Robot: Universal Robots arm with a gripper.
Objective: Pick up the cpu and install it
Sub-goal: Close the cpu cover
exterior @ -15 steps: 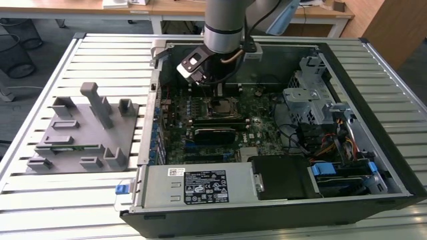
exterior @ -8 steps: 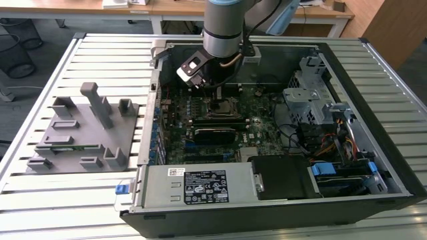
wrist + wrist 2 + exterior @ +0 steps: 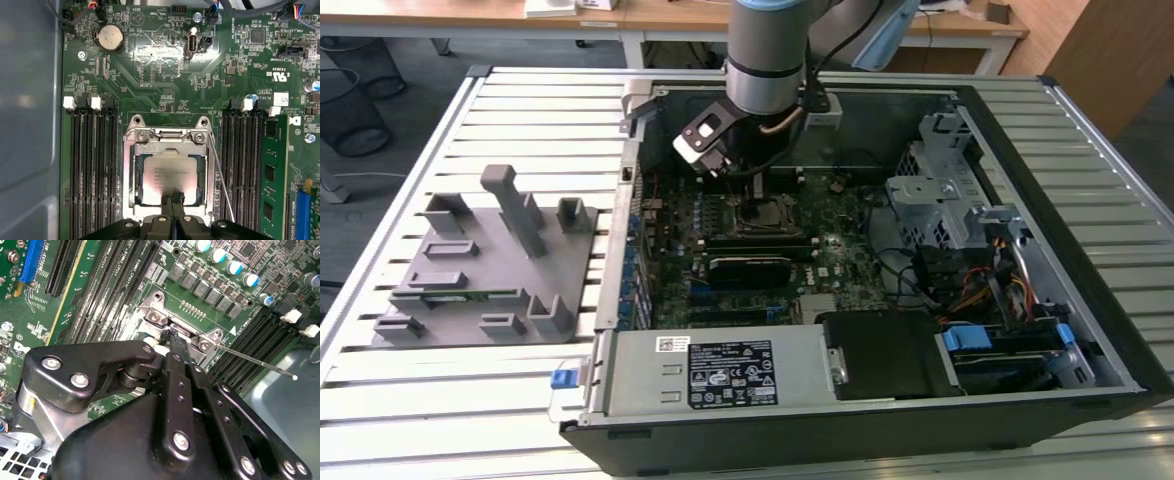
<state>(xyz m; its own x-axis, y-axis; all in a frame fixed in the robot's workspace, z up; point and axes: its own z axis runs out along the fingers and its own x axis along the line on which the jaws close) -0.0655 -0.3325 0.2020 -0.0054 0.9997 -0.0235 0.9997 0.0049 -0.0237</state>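
Note:
In the first wrist view the cpu (image 3: 167,176), silver-topped, lies flat inside the silver-framed motherboard socket (image 3: 131,172), between rows of memory slots. My gripper (image 3: 172,198) hangs over the cpu's edge with its two thin black fingers pressed together and nothing between them. In the second wrist view the same fingertips (image 3: 171,336) meet at the socket's metal frame (image 3: 159,315). A thin wire lever (image 3: 220,181) stands free beside the socket. In the exterior view the gripper (image 3: 750,186) reaches down into the open computer case just above the socket (image 3: 765,215).
The case walls (image 3: 1067,250) and a drive cage (image 3: 927,190) close in around the motherboard. A green memory stick (image 3: 273,170) sits in a slot near the socket. A grey fixture tray (image 3: 467,260) lies on the slatted table at the exterior view's left.

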